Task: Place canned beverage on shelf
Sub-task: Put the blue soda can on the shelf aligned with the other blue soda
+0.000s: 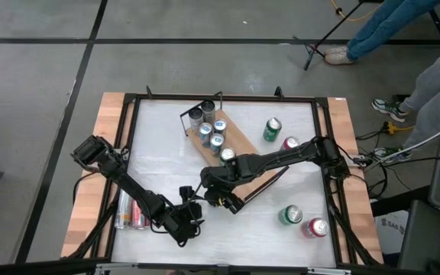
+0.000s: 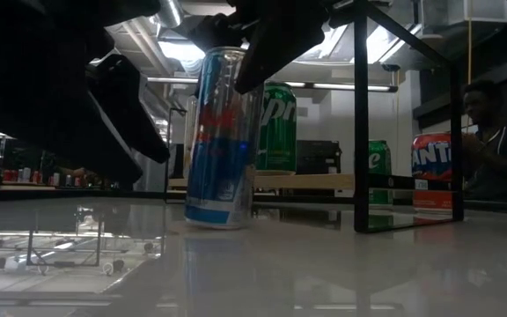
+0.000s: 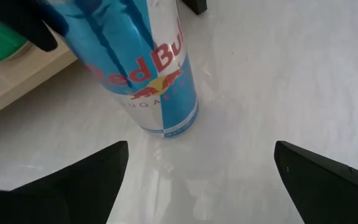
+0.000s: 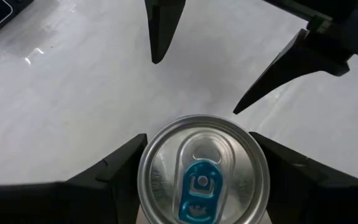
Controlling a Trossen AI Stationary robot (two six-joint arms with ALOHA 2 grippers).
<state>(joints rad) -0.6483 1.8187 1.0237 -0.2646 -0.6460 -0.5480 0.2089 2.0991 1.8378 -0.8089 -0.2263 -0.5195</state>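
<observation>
A tall blue-and-silver Red Bull can [image 2: 223, 141] stands on its base on the white table, just in front of the near end of the shelf [image 1: 241, 143]. The shelf is a light wooden board with black end rails [image 2: 362, 114]. My right gripper [image 4: 197, 138] comes down over the can's top [image 4: 202, 171] and is shut on it. My left gripper [image 3: 201, 155] stands wide open close beside the can [image 3: 145, 68] on its near-left side, touching nothing. In the high view the right gripper [image 1: 218, 195] hides the can, and the left gripper [image 1: 187, 208] sits just beside it. My right gripper pinches the can's upper end between its two fingers, one on each side just below the rim [image 4: 149, 163]. The fingers slant down from above and from the table's right. The can stands about upright with its base [image 2: 218, 218] on the table.
Several cans stand on the shelf's far part [image 1: 212, 131]. Loose cans stand on the table: green [image 1: 272, 128] and red [image 1: 290, 143] at the right, green [image 1: 289, 215] and red [image 1: 317, 227] at the near right. More cans lie at the left edge [image 1: 128, 212]. A person [image 2: 491, 132] sits beyond the table.
</observation>
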